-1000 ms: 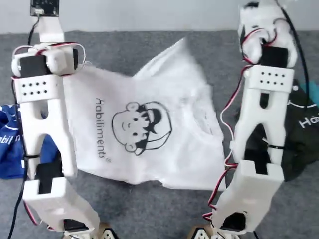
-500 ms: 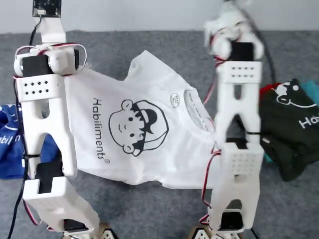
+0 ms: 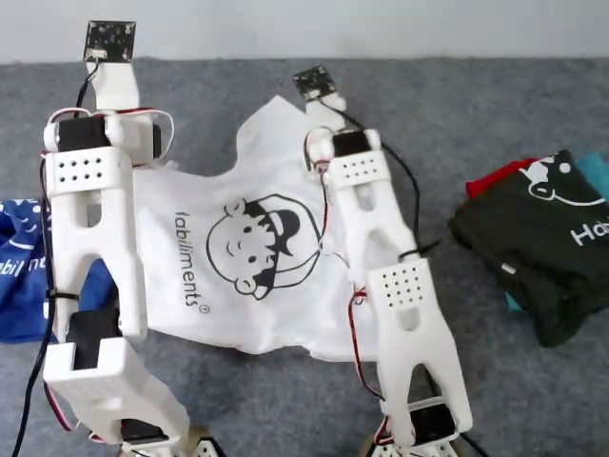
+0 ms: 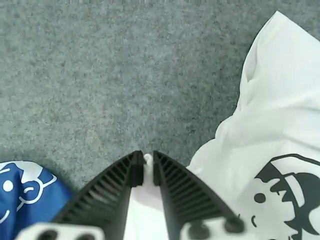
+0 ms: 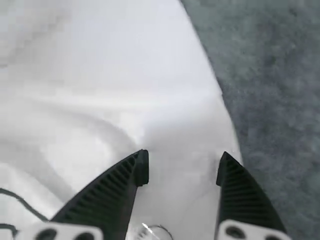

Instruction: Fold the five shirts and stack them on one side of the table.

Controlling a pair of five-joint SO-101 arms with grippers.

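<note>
- White shirt (image 3: 276,157) lies spread on the grey worktop (image 3: 476,105), print up, between the left arm (image 3: 90,219) and the right arm (image 3: 381,228).
- Long axis runs side to side across the worktop. Judging by the printed face, whose crown points toward the right arm, the collar end is to the right and the hem end to the left. One sleeve points to the far edge.
- Left jaws: nearly closed, with a pinch of white cloth between the tips at the shirt's left border. Probable reason: pinning or tensioning that end so the cloth stays flat.
- Right jaws: part open, nothing between them, hanging over plain white cloth near the shirt's edge, with grey worktop just beside. Judged as lined up for a grab on that edge ahead of a fold.
- Blue shirt (image 3: 19,276) lies crumpled at the left side, partly under the left arm, not yet folded.
- Dark folded stack (image 3: 538,238) sits well apart at the right side, with red and teal cloth showing beneath it. Judged to be the stacking side.
</note>
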